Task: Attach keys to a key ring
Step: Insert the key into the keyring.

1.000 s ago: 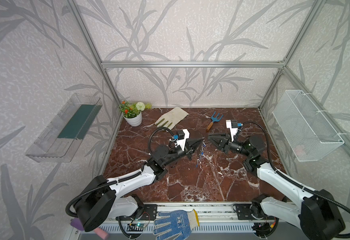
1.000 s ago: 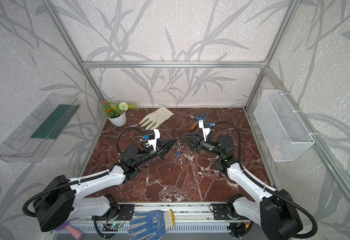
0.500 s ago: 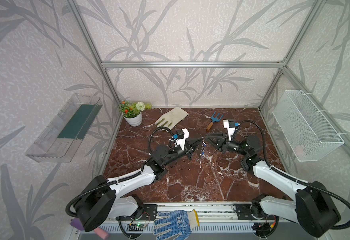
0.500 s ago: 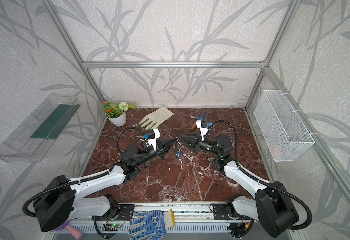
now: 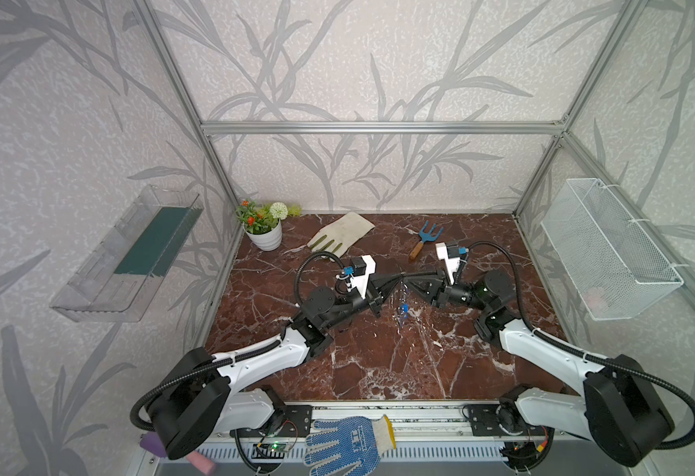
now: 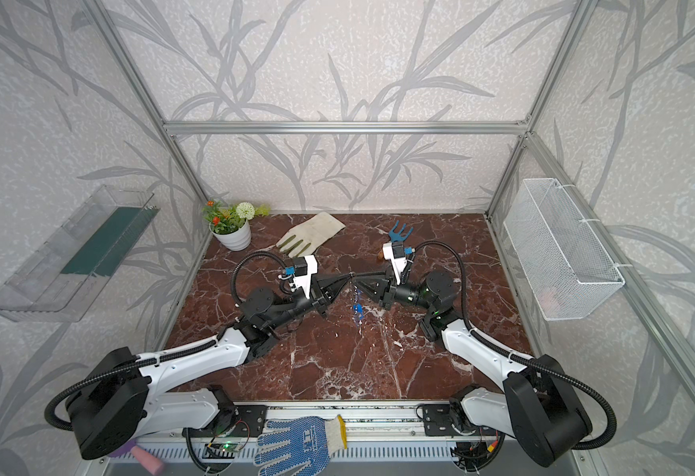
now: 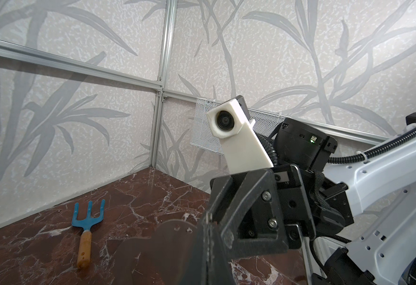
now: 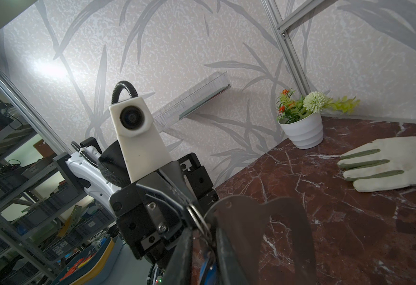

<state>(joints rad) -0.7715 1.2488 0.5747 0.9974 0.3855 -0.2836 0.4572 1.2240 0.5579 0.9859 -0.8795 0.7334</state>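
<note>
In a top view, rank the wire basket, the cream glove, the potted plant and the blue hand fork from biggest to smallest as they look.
1. wire basket, clearly the largest.
2. cream glove and potted plant: they look about alike, so I won't rank them.
3. blue hand fork, the smallest.

Right claw [image 5: 412, 282] now nearer the left claw [image 5: 396, 281], tip to tip, jaws wider.

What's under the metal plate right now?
Blue key tags dangle beneath the metal plate on thin wire rings, over the marble tabletop. Their number, and whether a ring passes through a plate hole, cannot be seen: the fingers cover that spot.
</note>
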